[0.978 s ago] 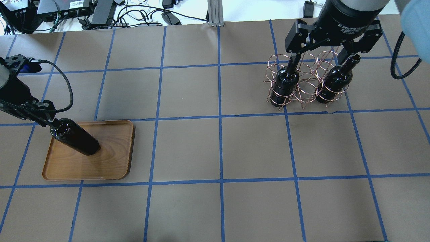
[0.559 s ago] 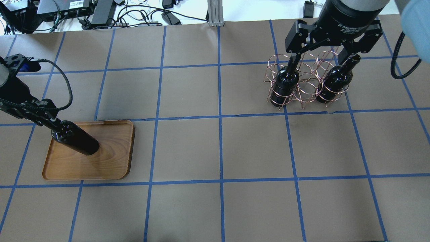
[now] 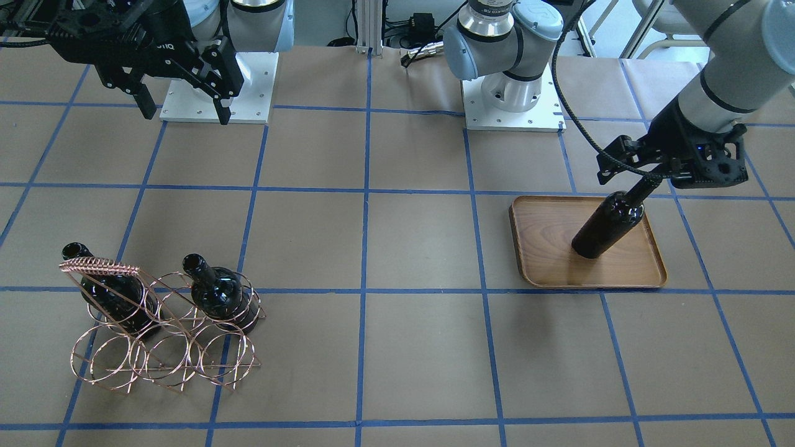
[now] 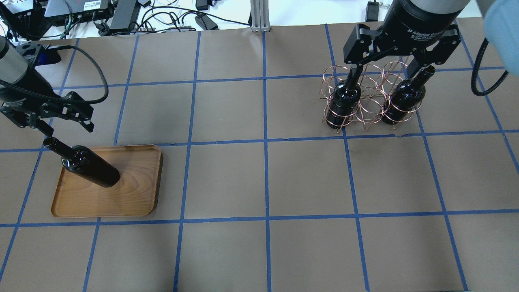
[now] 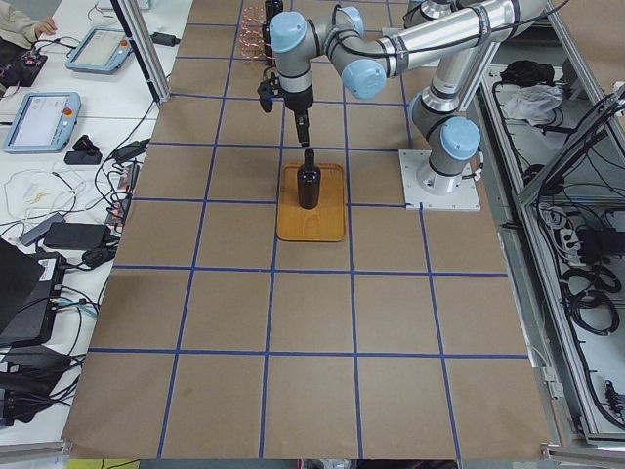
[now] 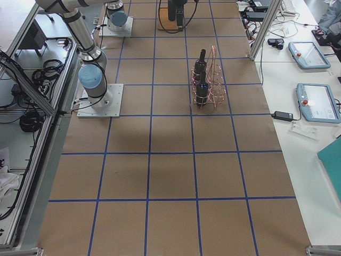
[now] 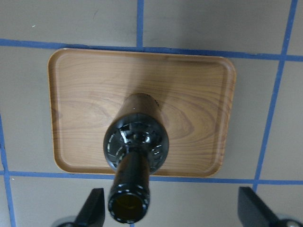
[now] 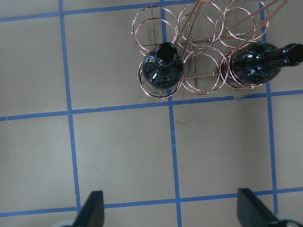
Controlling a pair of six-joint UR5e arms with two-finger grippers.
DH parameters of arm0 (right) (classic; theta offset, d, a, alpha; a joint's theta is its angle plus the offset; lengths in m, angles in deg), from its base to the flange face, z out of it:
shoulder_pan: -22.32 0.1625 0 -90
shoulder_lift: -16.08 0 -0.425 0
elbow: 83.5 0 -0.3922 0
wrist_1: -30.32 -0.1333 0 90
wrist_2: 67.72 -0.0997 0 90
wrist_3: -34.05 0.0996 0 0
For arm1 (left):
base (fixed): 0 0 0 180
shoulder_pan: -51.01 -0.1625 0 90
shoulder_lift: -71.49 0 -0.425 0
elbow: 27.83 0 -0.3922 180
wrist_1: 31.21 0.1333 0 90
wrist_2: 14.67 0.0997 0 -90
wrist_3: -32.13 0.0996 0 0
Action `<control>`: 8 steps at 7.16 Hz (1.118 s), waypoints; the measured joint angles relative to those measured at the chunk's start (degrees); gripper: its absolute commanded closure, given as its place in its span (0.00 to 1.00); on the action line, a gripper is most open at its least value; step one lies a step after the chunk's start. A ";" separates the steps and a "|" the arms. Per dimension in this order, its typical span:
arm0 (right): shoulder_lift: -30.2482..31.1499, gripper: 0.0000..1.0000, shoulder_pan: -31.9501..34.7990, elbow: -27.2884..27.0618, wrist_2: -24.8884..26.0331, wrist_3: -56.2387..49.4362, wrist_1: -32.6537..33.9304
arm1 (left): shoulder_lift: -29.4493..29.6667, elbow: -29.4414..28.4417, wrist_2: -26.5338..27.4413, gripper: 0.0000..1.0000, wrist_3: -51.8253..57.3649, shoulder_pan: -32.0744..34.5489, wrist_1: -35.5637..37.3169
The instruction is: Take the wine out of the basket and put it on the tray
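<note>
Near-black glass, the wine bottle (image 4: 91, 170) stands upright on the wooden tray (image 4: 136, 194) beneath the left end effector (image 4: 68, 129), fingers (image 7: 93, 210) spread clear of its neck, apparently to leave it standing; right end effector (image 4: 383, 74) also open.

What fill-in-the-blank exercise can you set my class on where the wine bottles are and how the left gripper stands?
The wooden tray holds ___ wine bottle.
The copper wire basket holds ___ bottles.
The left gripper, above the tray, is ___.
The wine bottle on the tray stands ___.
Missing words: one; two; open; upright.
</note>
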 measured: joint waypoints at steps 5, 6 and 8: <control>-0.01 0.00 0.00 0.00 0.28 -3.61 0.28 | -0.81 -5.57 -2.26 0.00 -10.27 14.11 0.62; -0.04 0.00 0.01 0.00 0.26 -5.58 0.48 | -1.18 -5.70 -2.14 0.00 -10.42 16.33 0.54; -0.08 0.00 -0.01 0.00 0.06 -6.39 0.54 | -2.45 -5.85 -1.91 0.00 -10.43 19.32 0.05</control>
